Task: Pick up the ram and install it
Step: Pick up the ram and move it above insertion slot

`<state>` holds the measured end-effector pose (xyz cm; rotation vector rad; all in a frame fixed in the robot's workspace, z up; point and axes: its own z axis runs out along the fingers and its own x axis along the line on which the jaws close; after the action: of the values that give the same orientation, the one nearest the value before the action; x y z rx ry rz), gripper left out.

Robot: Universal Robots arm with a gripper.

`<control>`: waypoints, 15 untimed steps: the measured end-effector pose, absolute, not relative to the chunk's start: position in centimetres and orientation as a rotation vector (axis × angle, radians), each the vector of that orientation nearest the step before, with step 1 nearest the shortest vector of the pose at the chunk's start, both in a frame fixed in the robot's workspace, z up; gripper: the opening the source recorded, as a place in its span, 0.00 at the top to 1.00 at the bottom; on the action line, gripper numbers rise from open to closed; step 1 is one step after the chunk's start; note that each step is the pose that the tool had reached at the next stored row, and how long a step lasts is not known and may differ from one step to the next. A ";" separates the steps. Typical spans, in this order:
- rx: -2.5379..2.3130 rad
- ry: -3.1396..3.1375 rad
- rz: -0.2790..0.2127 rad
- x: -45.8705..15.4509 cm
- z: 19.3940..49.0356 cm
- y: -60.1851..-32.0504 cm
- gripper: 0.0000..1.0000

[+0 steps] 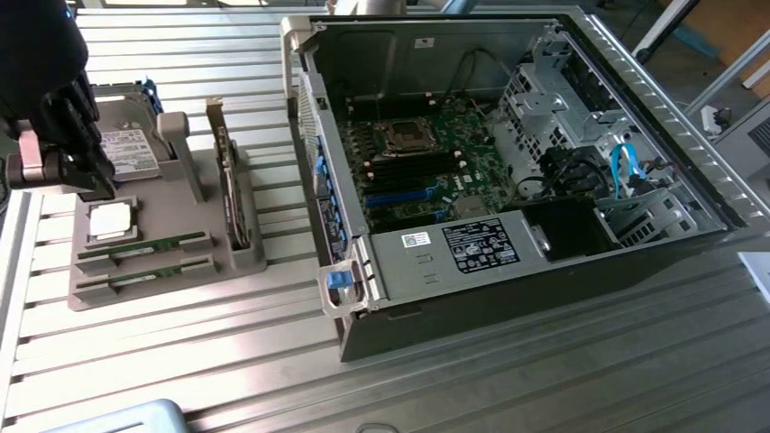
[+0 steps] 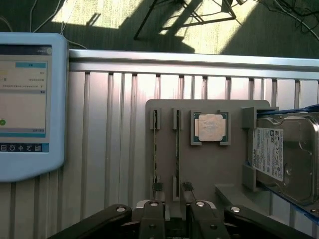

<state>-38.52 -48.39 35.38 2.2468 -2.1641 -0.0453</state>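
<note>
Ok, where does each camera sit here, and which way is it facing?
Exterior view: high off the arm, angled down on the table, open computer case and parts holder; the gripper hangs at the exterior view's left.
Wrist view: on the wrist, looking down past the gripper onto the parts holder.
Shared: parts holder, ram sticks, processor, hard drive.

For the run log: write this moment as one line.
gripper: open, empty, above parts tray | ram sticks: two, both in tray slots | computer case: open, beside tray
</note>
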 end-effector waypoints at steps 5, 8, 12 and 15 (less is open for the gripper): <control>2.250 -2.160 -0.045 -38.5 34.8 -48.4 0.70; 2.256 -2.154 -0.045 -38.5 34.2 -48.5 0.70; 2.277 -2.131 -0.044 -38.5 33.0 -48.5 0.70; 2.292 -2.114 -0.044 -38.5 32.2 -48.6 0.70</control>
<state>-38.52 -48.55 32.21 2.2923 -2.1141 -0.0438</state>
